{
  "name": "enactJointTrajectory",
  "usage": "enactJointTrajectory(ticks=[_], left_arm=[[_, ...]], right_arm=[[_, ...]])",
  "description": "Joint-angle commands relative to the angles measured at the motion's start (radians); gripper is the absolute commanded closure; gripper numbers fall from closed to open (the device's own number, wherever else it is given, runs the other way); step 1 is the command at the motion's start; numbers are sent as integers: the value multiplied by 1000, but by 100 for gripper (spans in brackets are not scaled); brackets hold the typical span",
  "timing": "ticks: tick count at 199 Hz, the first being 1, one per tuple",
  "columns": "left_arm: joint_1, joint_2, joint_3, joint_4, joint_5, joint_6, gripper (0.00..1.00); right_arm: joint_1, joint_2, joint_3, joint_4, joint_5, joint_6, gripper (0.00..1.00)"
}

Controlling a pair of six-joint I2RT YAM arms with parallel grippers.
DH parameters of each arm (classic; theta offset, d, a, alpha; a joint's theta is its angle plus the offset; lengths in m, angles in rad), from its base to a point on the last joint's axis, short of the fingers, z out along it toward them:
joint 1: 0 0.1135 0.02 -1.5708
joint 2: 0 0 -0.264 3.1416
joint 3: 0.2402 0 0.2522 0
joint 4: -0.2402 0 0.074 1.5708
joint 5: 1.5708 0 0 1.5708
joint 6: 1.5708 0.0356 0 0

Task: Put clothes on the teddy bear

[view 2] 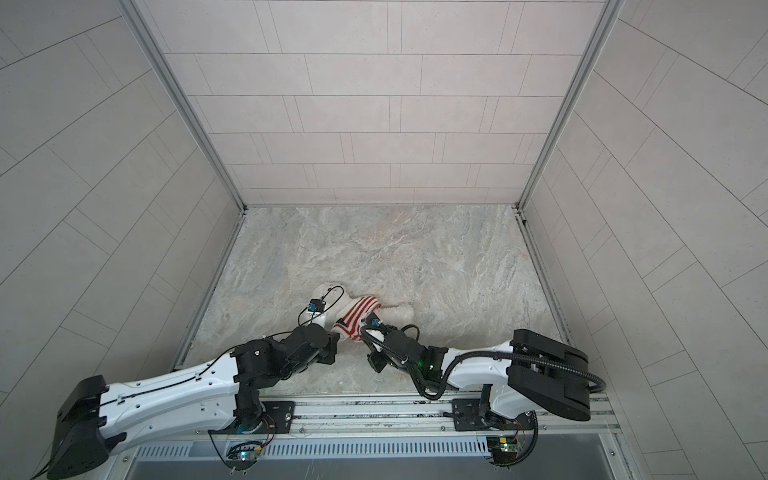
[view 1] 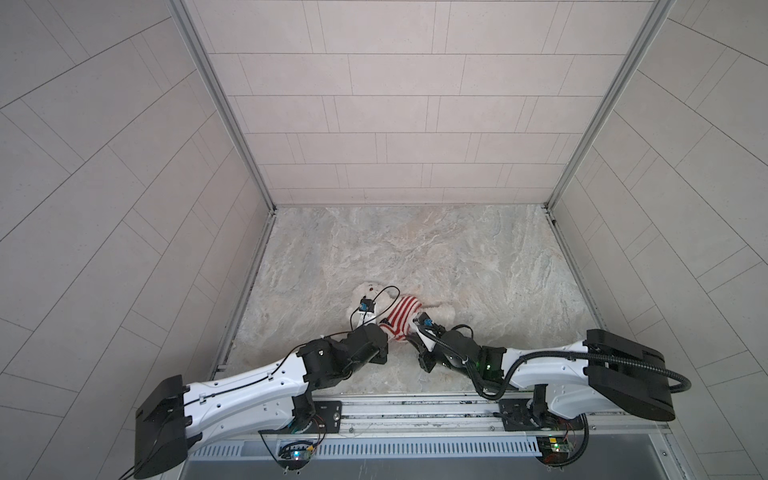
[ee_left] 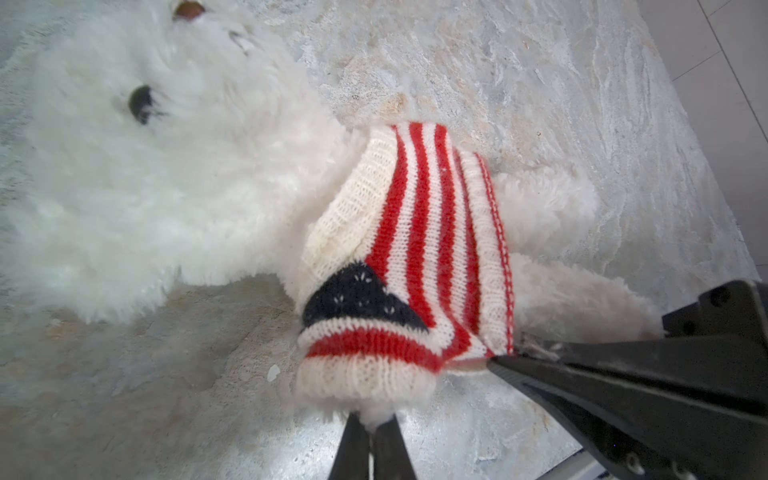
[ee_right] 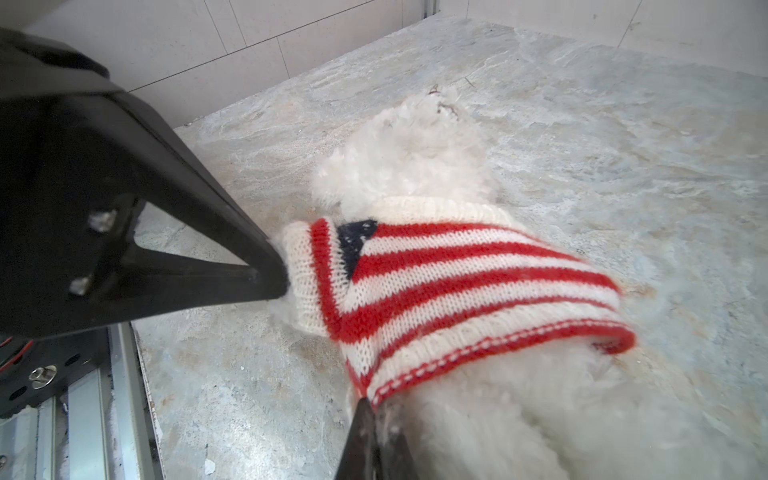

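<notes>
The teddy bear (view 1: 365,291) (view 2: 328,290) lies on the marble table, head to the left and legs (view 1: 441,309) to the right. Its white fur and dark eye (ee_left: 141,104) fill the left wrist view. A red-and-white striped sweater (view 1: 401,315) (view 2: 359,312) (ee_left: 419,232) (ee_right: 457,282) with a navy patch covers its body. My left gripper (ee_left: 376,419) (ee_right: 277,274) is shut on the fluffy paw poking out of the sleeve cuff (ee_left: 361,378). At the near side, my right gripper (ee_right: 376,409) (ee_left: 498,362) is shut on the sweater's hem (ee_right: 490,353).
Tiled walls (view 1: 395,124) enclose the table on three sides. A metal rail (view 1: 415,409) carrying both arm bases runs along the front edge. Bare marble (view 1: 415,249) stretches behind and to the right of the bear.
</notes>
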State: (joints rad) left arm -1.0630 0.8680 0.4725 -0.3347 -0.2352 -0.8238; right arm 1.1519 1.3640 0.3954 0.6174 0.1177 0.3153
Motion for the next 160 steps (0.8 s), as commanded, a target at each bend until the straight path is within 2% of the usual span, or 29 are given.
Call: enactJointTrajectory(ticks=[1, 45, 74, 90, 119, 137, 160], left_arm=[[54, -49, -35, -44, 84, 88, 100], [64, -117, -48, -58, 177, 176, 100], [63, -107, -49, -19, 257, 204, 100], [63, -101, -53, -3, 255, 198, 100], [64, -104, -68, 27, 240, 180, 100], [64, -96, -77, 36, 234, 168, 100], [64, -98, -117, 57, 202, 123, 100]], right_arm=[[-1, -29, -28, -20, 69, 10, 100], [-27, -38, -55, -27, 121, 45, 100], [-27, -66, -97, 126, 29, -2, 100], [-27, -107, -108, 160, -38, -41, 86], [-26, -248, -91, 40, -153, -125, 68], [-26, -332, -46, -124, -134, -146, 56], [-30, -361, 37, -295, -71, -178, 49]])
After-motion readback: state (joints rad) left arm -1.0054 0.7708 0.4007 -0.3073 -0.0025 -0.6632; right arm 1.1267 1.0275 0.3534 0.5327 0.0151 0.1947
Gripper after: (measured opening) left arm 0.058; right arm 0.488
